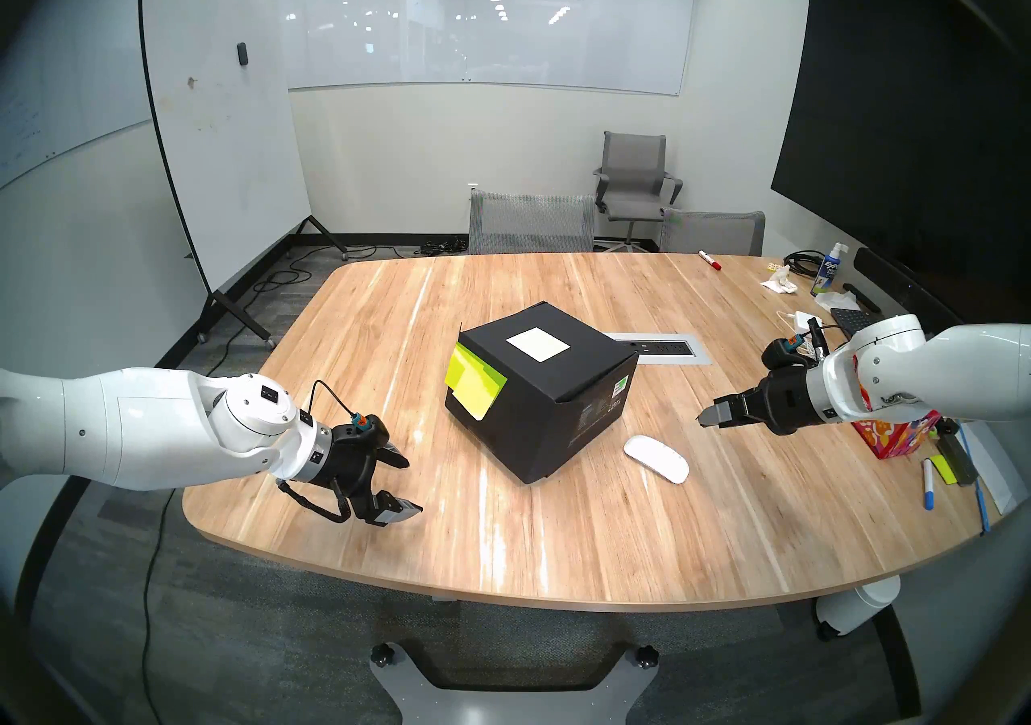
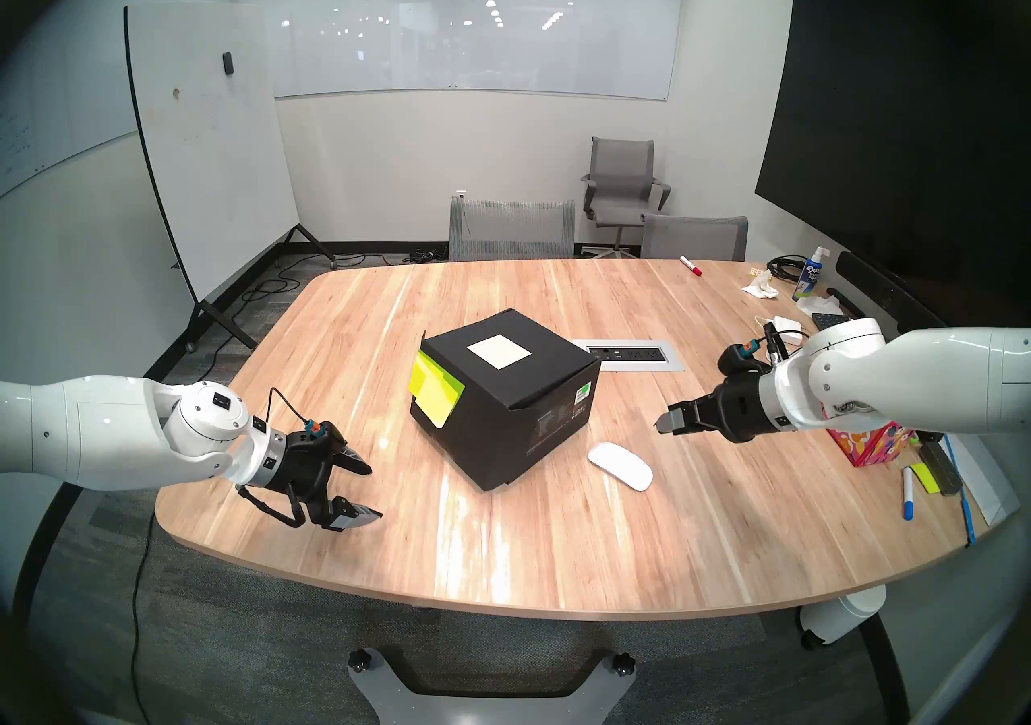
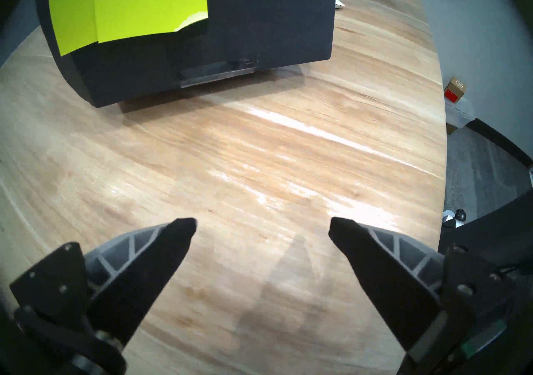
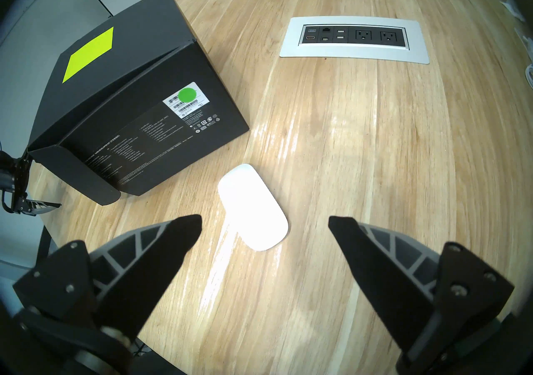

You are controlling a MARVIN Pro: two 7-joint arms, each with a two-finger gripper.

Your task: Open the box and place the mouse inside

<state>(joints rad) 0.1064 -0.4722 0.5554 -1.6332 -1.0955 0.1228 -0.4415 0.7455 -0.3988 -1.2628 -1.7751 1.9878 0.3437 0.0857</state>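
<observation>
Both claws hang released: left claw [image 1: 403, 484] beside the closed box [image 1: 544, 395] mid-desk, right claw [image 1: 711, 414] above the mouse [image 1: 655, 459] toward the desk's near edge. Mouse looks light, slick; pinch its long sides.

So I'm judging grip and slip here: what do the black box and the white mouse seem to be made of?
The box looks like matte black cardboard: folded flaps with thin edges, printed text, a stuck-on label. The mouse looks like glossy white hard plastic, possibly glass-topped: its smooth shell glares under the light. It will probably be slippery.
</observation>
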